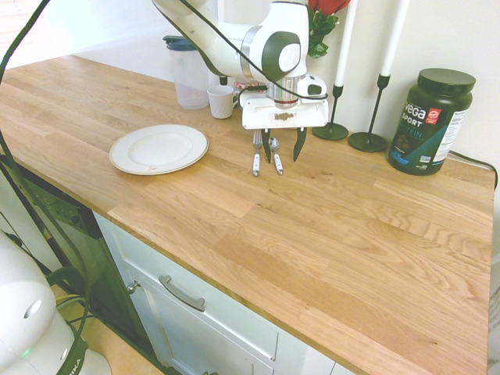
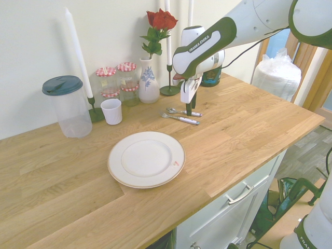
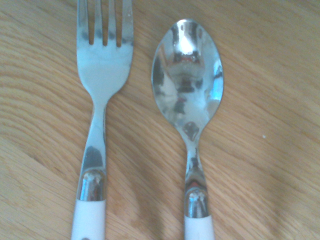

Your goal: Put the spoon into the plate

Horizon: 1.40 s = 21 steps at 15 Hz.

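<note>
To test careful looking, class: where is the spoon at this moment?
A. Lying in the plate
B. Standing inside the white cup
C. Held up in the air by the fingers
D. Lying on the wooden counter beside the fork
D: the spoon lies flat on the counter next to the fork, under the open gripper; the plate holds nothing.

Spoon (image 1: pixel 274 152) beside fork (image 1: pixel 256 153), plate (image 1: pixel 158 148) well apart.

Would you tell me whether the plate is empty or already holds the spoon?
Empty: the plate is bare, and the spoon lies on the counter beside the fork.
</note>
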### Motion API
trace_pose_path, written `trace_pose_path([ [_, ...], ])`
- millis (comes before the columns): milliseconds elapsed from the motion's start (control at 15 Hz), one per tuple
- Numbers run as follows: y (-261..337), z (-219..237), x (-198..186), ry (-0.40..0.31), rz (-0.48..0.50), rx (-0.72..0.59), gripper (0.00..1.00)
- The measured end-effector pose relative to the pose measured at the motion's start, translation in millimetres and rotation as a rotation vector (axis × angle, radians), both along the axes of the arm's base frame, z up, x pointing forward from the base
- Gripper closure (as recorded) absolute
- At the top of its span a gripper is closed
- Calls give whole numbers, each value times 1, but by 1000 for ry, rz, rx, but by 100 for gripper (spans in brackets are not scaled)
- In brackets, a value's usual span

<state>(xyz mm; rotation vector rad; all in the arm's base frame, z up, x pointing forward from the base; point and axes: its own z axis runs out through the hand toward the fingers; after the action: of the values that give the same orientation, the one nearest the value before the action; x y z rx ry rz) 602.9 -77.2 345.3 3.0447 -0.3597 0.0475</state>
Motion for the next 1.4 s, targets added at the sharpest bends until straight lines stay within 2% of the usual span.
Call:
trace_pose_path([
  [1000,-1,-4,-1,23,-11,5,100],
  [1200,-3,25,5,0,-32,25,100],
  [1400,2,77,1,-72,-74,32,100],
])
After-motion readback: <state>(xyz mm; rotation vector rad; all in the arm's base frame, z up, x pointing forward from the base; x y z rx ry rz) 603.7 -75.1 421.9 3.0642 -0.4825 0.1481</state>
